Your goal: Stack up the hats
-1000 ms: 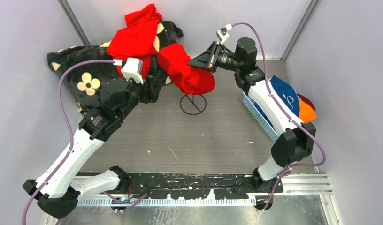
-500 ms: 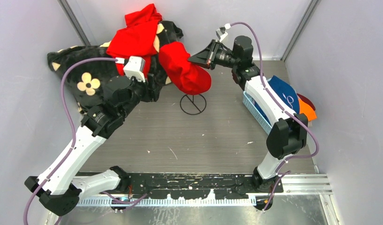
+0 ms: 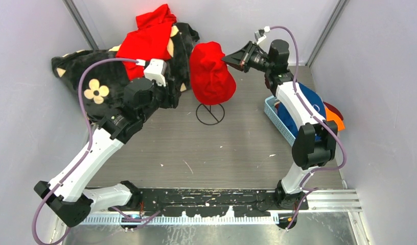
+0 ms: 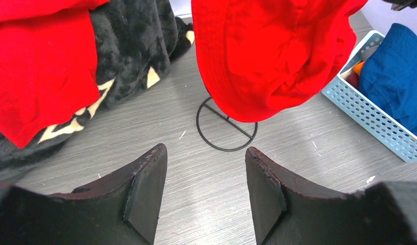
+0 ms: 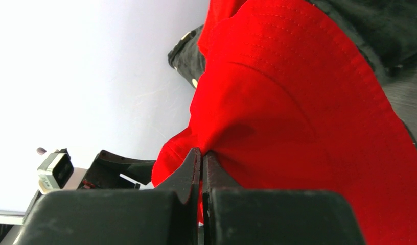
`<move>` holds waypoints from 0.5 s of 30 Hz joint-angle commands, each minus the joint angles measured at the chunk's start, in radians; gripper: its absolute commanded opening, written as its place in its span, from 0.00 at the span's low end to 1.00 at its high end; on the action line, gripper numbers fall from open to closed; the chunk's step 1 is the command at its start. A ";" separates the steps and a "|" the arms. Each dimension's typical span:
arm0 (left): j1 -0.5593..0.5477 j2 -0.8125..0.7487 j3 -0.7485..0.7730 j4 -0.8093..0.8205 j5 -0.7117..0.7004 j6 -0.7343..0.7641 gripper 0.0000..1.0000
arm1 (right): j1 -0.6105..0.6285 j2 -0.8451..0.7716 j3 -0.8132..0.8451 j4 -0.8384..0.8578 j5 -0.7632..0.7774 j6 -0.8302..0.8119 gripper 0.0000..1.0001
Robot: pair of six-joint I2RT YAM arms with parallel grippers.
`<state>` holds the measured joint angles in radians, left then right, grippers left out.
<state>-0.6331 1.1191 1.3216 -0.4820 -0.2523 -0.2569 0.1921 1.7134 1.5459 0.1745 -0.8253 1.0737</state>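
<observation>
My right gripper point(image 3: 228, 58) is shut on the crown of a red bucket hat point(image 3: 211, 74) and holds it hanging in the air above a black wire stand point(image 3: 210, 113). The hat fills the right wrist view point(image 5: 308, 117), pinched between the closed jaws, and hangs at the top of the left wrist view point(image 4: 268, 51). My left gripper point(image 4: 205, 173) is open and empty, high over the table just short of the stand's ring point(image 4: 227, 130). A blue hat point(image 3: 306, 104), an orange hat point(image 3: 334, 121) and a maroon one point(image 3: 335, 109) lie in the basket at right.
A light blue basket point(image 3: 280, 125) stands at the right wall. A black blanket with cream flowers point(image 3: 94, 87) and a bright red flat garment point(image 3: 147, 38) lie piled at the back left, close to my left arm. Grey walls close in on all sides.
My right gripper has come down and swung right with the red hat, which now hangs freely over the stand. My left arm has shifted slightly right.
</observation>
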 commanded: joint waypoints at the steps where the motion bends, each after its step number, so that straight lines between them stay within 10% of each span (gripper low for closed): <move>1: -0.002 0.025 0.047 0.064 0.000 0.001 0.58 | -0.016 0.008 -0.059 0.097 -0.014 -0.006 0.01; 15: 0.000 0.116 0.069 0.102 0.022 -0.004 0.58 | -0.020 0.100 -0.060 0.121 -0.007 -0.026 0.01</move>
<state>-0.6331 1.2293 1.3422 -0.4488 -0.2413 -0.2573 0.1730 1.8015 1.4319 0.2169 -0.8288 1.0603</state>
